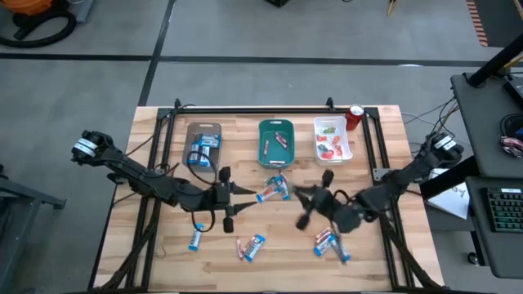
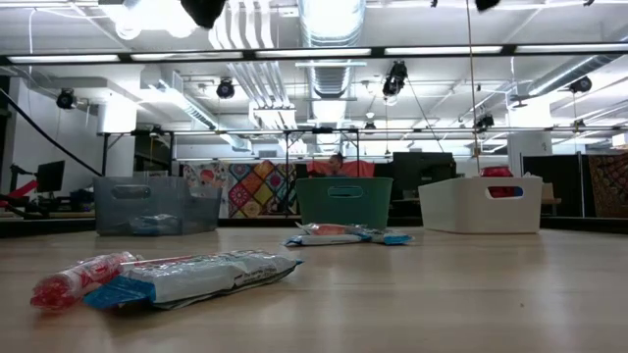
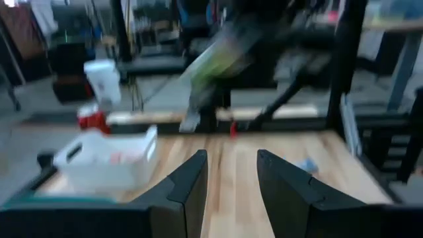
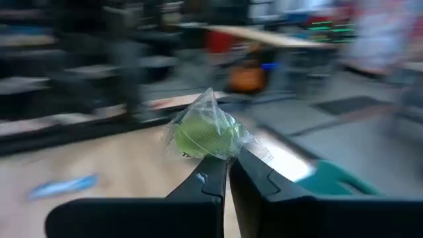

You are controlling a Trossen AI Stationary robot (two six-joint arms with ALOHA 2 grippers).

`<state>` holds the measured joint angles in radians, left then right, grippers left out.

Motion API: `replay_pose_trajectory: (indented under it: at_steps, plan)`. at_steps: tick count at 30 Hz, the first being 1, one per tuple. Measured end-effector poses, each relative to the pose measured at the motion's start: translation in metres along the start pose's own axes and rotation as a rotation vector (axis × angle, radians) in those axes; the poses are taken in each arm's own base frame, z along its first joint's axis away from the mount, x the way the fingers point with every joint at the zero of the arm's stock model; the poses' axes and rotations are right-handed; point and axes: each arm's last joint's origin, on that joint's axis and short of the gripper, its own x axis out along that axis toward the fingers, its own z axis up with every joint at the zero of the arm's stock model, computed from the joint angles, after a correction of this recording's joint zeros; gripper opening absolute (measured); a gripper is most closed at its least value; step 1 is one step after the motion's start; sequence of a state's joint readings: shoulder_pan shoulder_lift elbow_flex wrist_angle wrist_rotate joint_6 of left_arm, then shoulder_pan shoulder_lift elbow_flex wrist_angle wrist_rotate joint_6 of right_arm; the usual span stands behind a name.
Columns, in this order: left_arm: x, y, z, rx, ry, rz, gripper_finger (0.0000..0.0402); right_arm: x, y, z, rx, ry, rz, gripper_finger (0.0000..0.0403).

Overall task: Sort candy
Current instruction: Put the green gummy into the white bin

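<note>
Wooden table [image 1: 163,253], three trays along the far edge; blue-and-white bars [image 1: 252,247] scattered near side. Left gripper [image 3: 228,173] mid-table, fingers parted, holding nothing. Right gripper [image 4: 228,173] lifted over table centre, pinched tight on the wrapper tail of a green candy [image 4: 201,135]. Risk: thin plastic grip, fast swing, candy slips before the white tray [image 1: 347,155].

I note a green candy [image 4: 203,134] in clear crinkled wrap. Loose blue-and-white bars [image 1: 273,191] lie on pale wood table [image 1: 163,245]. Trays: smoky grey-brown [image 1: 203,144], teal [image 1: 276,142], white [image 1: 333,139] with red and green pieces. The can [image 1: 355,117] is red.
</note>
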<state>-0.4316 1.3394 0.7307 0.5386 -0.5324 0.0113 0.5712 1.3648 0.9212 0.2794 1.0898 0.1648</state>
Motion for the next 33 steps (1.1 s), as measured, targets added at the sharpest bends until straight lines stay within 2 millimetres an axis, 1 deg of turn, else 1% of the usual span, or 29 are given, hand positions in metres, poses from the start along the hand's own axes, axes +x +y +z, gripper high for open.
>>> replay_pose_trajectory:
  at_steps: [2, 3, 6, 9, 14, 19, 22, 26, 33]
  plan:
    - [0.000, 0.000, 0.005, 0.005, -0.049, 0.001, 0.0116, 0.013, -0.001, -0.008, 0.021, -0.008, -0.111, 0.0009]
    - [0.000, 0.001, 0.007, 0.015, -0.061, 0.006, 0.0116, 0.019, -0.001, -0.012, 0.033, -0.005, -0.138, 0.0009]
    - [0.002, 0.004, 0.006, 0.046, -0.060, 0.029, 0.0122, 0.031, -0.001, -0.021, 0.043, 0.010, -0.166, 0.0009]
    - [0.005, 0.010, 0.006, 0.038, -0.063, 0.059, 0.0139, 0.036, -0.001, -0.024, 0.046, 0.014, -0.179, 0.0009]
    - [0.020, 0.014, 0.000, 0.010, -0.118, 0.109, 0.0178, 0.038, -0.001, -0.025, 0.044, 0.013, -0.188, 0.0009]
    - [0.040, 0.017, -0.018, 0.010, -0.163, 0.155, 0.0205, 0.037, -0.001, -0.026, 0.009, 0.020, -0.189, 0.0009]
    - [0.046, 0.016, -0.024, 0.002, -0.190, 0.162, 0.0209, 0.037, 0.000, -0.025, 0.004, 0.020, -0.187, 0.0009]
    - [0.049, 0.014, -0.030, 0.001, -0.180, 0.161, 0.0209, 0.037, 0.000, -0.026, 0.003, 0.020, -0.187, 0.0009]
    - [0.048, 0.015, -0.028, -0.009, -0.185, 0.160, 0.0210, 0.037, 0.000, -0.025, 0.003, 0.020, -0.186, 0.0009]
